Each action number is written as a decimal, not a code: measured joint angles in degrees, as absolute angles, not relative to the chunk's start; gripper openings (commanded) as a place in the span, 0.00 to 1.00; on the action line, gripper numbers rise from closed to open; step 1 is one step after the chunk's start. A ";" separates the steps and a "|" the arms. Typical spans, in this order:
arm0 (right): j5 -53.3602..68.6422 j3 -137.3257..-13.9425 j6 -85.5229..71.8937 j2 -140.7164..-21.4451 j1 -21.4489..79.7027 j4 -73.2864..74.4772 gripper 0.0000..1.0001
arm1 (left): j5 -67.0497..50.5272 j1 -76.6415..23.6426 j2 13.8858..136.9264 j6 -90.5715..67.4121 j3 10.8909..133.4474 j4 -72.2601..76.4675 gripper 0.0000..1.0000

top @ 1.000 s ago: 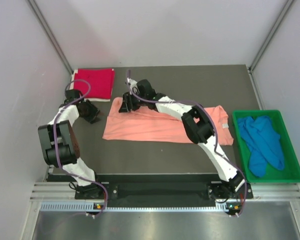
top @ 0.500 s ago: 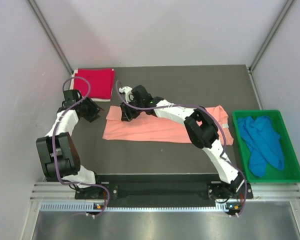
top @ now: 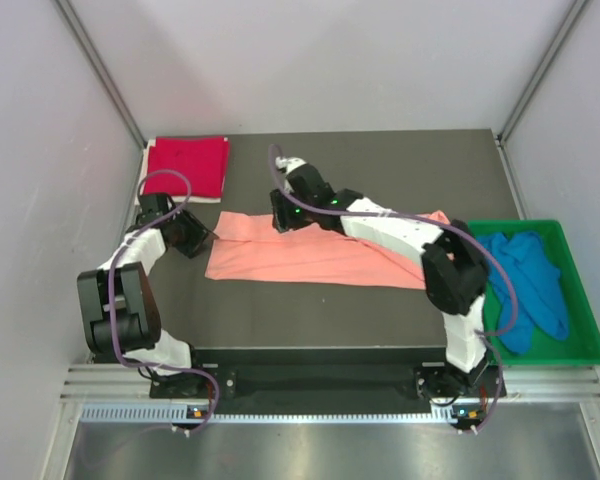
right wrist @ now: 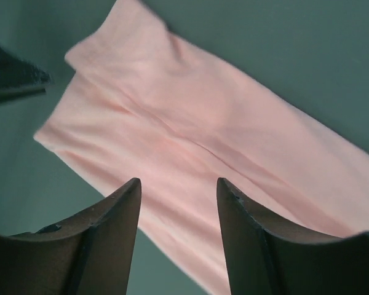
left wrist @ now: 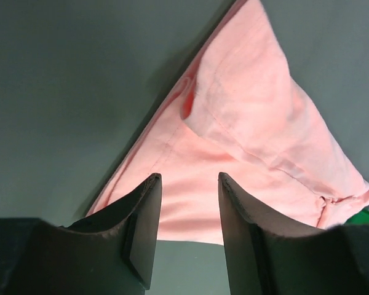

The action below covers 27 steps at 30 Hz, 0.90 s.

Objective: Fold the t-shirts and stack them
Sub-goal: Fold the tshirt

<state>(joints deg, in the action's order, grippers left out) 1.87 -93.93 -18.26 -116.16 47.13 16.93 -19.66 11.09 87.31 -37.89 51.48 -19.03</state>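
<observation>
The salmon-pink t-shirt (top: 310, 262) lies on the table as a long flat band, folded lengthwise. My left gripper (top: 195, 236) is open and empty, low at the band's left end; the shirt (left wrist: 252, 123) fills the left wrist view beyond the fingertips (left wrist: 152, 184). My right gripper (top: 283, 215) is open and empty, just above the band's far edge near its left part; the shirt (right wrist: 203, 135) lies under it. The crimson-red t-shirt (top: 188, 165) lies folded at the back left. The bright blue t-shirt (top: 525, 285) lies crumpled in the green tray (top: 520, 225).
The green tray stands at the right edge of the table. White walls and slanted frame bars close in the table's back and sides. The left gripper's tip (right wrist: 12, 77) shows at the left edge of the right wrist view.
My right gripper has moved from the pink shirt's left end toward the right along its far edge. The left gripper has come closer to the shirt's left end. The far left corner now lies flat.
</observation>
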 measured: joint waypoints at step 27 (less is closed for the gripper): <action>-13.58 -60.23 -65.23 -79.05 1.69 55.70 0.51 | -21.65 10.76 98.30 -42.63 54.78 -10.00 0.29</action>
